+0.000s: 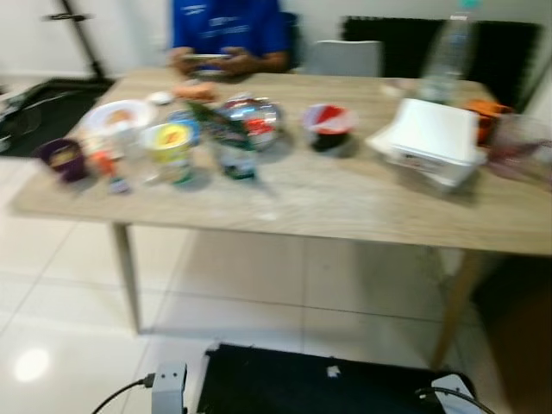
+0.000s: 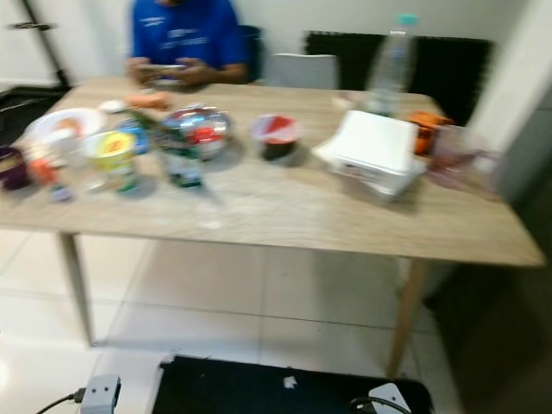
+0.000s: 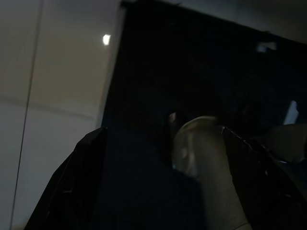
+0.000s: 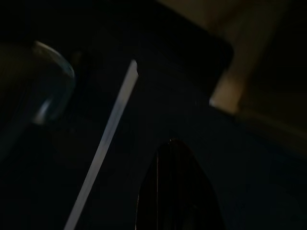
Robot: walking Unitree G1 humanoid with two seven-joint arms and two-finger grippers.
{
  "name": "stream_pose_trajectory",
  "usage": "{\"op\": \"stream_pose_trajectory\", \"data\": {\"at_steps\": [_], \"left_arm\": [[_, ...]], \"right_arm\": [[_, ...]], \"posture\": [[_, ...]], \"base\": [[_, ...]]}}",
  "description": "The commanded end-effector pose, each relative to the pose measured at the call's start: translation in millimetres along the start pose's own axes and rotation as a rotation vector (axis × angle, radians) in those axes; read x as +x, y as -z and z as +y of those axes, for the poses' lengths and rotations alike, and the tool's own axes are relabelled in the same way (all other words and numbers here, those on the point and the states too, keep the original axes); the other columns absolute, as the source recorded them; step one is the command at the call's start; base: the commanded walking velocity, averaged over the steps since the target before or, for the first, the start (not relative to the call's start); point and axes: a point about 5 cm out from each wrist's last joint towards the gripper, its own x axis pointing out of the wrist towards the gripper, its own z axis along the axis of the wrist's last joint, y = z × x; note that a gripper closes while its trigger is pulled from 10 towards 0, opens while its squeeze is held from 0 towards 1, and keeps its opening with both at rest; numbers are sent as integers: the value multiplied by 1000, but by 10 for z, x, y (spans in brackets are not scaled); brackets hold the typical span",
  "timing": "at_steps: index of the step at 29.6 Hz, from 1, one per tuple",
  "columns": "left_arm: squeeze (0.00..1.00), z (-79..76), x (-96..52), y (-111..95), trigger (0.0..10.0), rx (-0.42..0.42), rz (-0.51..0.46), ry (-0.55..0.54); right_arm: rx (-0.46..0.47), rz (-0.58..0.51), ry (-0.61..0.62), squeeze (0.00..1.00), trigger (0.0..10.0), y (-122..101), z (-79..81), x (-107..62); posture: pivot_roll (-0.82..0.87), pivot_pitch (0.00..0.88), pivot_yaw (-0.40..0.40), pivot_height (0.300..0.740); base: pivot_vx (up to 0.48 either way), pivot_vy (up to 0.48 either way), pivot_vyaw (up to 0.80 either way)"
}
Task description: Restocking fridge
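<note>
The head views are blurred. A light wooden table [image 1: 345,207] stands ahead of me with food on it: a purple cup [image 1: 62,158], a white plate [image 1: 116,116], a yellow-lidded tub [image 1: 171,142], a green packet [image 1: 231,151], a foil bowl [image 1: 250,116], a red-and-white cup [image 1: 328,125], a white foam box [image 1: 431,138] and a clear bottle [image 1: 447,52]. Both arms hang low, away from the table. In the dark left wrist view my left gripper [image 3: 163,132] is open with its black fingers [image 3: 72,191] spread over a black surface. My right gripper [image 4: 175,158] is a dark shape in shadow.
A person in a blue shirt [image 1: 226,26] sits at the table's far side, hands on a phone. A grey chair [image 1: 345,59] stands beside them. An orange item [image 1: 483,108] and a clear container [image 1: 522,142] sit at the right end. My black base [image 1: 319,384] is below; white tiled floor lies between.
</note>
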Motion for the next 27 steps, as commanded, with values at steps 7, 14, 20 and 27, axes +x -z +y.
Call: {"op": "stream_pose_trajectory", "data": {"at_steps": [7,14,20,27], "left_arm": [[0,-88,15,32,10000,40,21,33],[0,-60,2,68,10000,66,41,37],[0,-21,-1,39,10000,76,36,26],[0,17,-8,25,10000,71,31,14]], "right_arm": [[-11,46,-11,0,10000,203,55,-32],[8,68,-3,0,10000,309,97,-52],[8,68,-9,0,10000,309,155,-49],[-3,48,2,0,10000,246,193,-33]], "posture": [[-45,71,8,740],[-54,64,39,740],[-42,61,40,740],[-23,36,45,740]], "base": [[0,0,788],[0,0,783],[0,0,781],[0,0,549]]}}
